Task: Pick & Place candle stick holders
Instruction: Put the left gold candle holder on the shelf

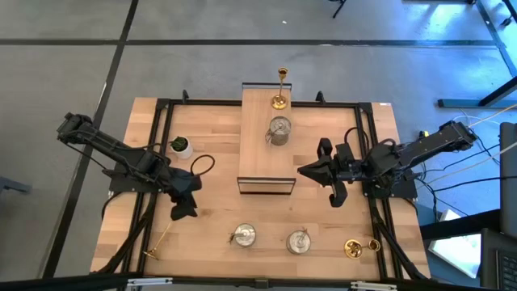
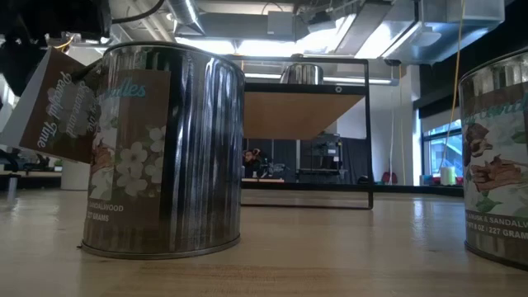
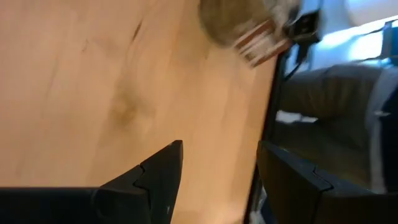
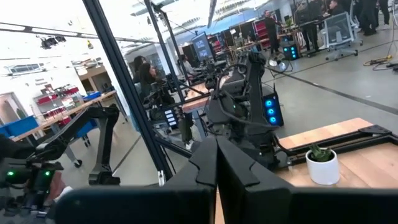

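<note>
A slim gold candlestick (image 1: pixel 280 87) stands upright on its round base at the far end of the raised wooden shelf (image 1: pixel 258 162), with a squat silver holder (image 1: pixel 279 130) in front of it. Two more silver holders (image 1: pixel 243 236) (image 1: pixel 300 241) stand near the table's front edge. They loom large in the low view (image 2: pixel 161 148) (image 2: pixel 499 157). One gold candlestick (image 1: pixel 159 241) lies flat at the front left, another (image 1: pixel 355 248) on its side at the front right. My left gripper (image 1: pixel 182 212) (image 3: pixel 217 149) hovers open over bare table left of the shelf. My right gripper (image 1: pixel 311 171) (image 4: pixel 216 162) is shut and empty right of the shelf.
A small white pot with a green plant (image 1: pixel 181 146) (image 4: pixel 322 163) stands on the table's left part, beyond my left gripper. A black metal frame (image 1: pixel 161 105) runs around the table. Bare wood lies between the shelf and the front row of holders.
</note>
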